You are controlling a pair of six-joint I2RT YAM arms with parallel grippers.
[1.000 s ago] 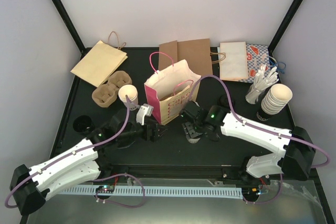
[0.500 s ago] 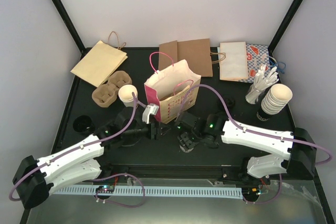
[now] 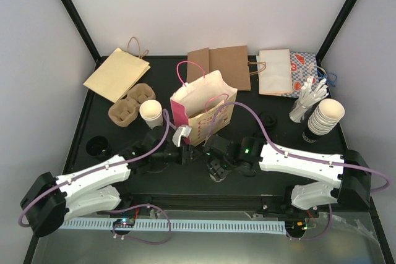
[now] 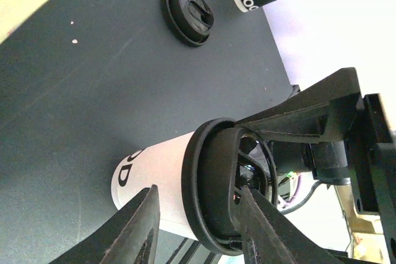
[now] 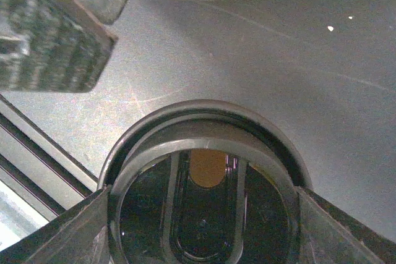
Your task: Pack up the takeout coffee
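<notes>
Left gripper (image 4: 197,196) and right gripper (image 5: 201,214) jam the spot just below the pink bag (image 3: 204,115). Bag mouth gapes upward, centre frame; cup carrier (image 3: 131,104) sits left, bare table (image 3: 162,78) runs along the front.

Bags, spare cups and a lid on a black table (image 3: 164,75)

Just beyond both pairs of jaws stands an open pink-and-white bag (image 3: 207,109); beyond and left of the left jaws, a pulp cup carrier (image 3: 131,104) and a flat tan bag (image 3: 116,73); well beyond the right jaws, flat brown bags (image 3: 226,66), a white bag (image 3: 274,71), a patterned bag (image 3: 304,66), a holder of white cutlery (image 3: 304,104), a stack of nested cups (image 3: 325,117); a loose black lid (image 4: 187,15) lies well apart from the left jaws.
</notes>
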